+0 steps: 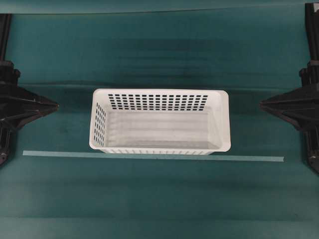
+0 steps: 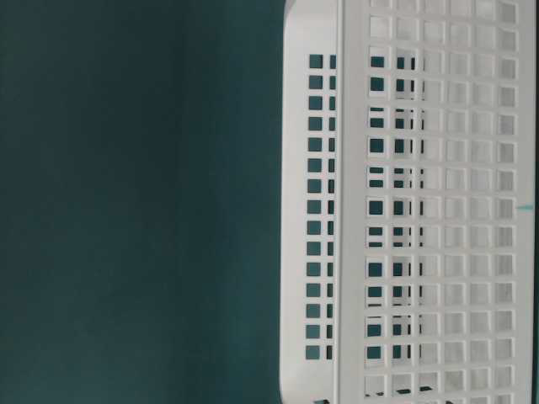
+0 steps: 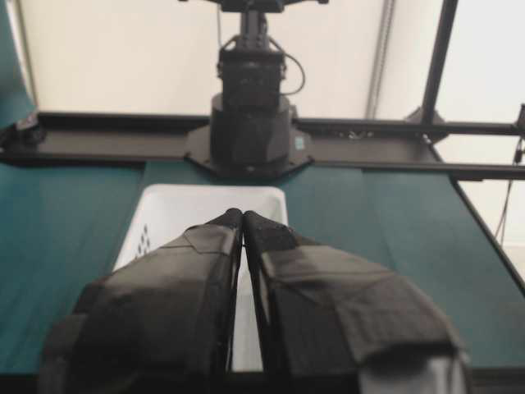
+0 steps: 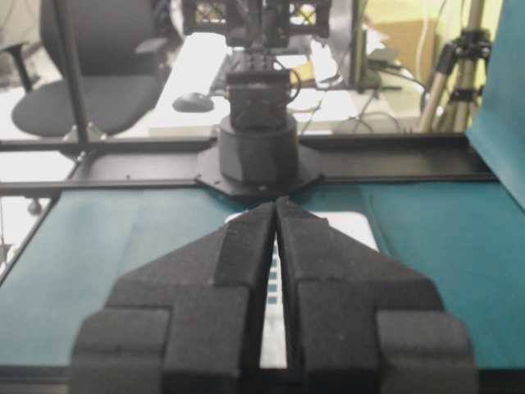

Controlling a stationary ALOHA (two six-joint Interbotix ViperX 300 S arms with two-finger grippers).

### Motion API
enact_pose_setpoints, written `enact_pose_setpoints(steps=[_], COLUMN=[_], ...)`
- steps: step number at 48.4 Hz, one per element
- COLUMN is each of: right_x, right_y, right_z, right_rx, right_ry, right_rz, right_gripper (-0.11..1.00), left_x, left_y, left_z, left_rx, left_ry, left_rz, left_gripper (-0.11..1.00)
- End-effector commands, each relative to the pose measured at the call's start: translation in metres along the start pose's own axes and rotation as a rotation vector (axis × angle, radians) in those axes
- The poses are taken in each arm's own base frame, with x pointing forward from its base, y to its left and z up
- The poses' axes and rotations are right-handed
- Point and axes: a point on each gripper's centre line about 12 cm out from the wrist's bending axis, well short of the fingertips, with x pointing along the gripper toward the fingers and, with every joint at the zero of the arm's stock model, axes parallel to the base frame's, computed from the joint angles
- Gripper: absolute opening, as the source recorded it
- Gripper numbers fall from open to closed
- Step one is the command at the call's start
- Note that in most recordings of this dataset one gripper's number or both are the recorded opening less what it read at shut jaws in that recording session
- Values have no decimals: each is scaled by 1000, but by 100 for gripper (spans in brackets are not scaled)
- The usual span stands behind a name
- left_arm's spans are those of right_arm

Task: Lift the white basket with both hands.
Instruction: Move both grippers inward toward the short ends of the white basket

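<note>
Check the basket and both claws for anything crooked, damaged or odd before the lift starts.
Nothing stands out. The basket sits upright and square on the green cloth, with nothing in it and its rim intact. The left claw and right claw are shut, level with each other and well clear of its short ends.

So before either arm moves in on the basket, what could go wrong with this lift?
1. Both grippers, left and right, are shut and parked well clear of the white basket. They must open before reaching its rim, or they will likely push it aside.
2. The basket is wide, with one arm at each short end. Uneven timing or height would probably tilt it or pull it from one grip.
3. The perforated walls could snag a fingertip.
</note>
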Motion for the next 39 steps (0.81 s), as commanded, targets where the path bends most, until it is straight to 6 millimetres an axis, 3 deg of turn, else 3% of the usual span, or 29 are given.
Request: enact_pose_setpoints(steps=[1,4,7,12,21,30,39], right_x=[2,3,5,9,27,45,68], right_y=[1,2,1,0,-7,-18,-24], right_z=[5,9,8,5,15,6,-8], right_rx=[25,95,188,327,654,1084,1207], right_ry=[-14,-12,13,89,192,395,514], right_rz=[4,3,-10,-27,-100,-257,-361], right_gripper=[14,10,3,1,1,1,1], left_x=[13,18,23,30,40,50,52], left_y=[-3,-2,-3,-5,-6,-5,-4], left_z=[3,3,1,5,20,33,34], left_rx=[-60,-121,-188,-307,-490,-772,-981], left_ry=[33,56,89,107,120,233,356], left_rz=[-13,-8,-8,-9,4,71,176], left_gripper=[14,12,3,-4,-5,-5,-5])
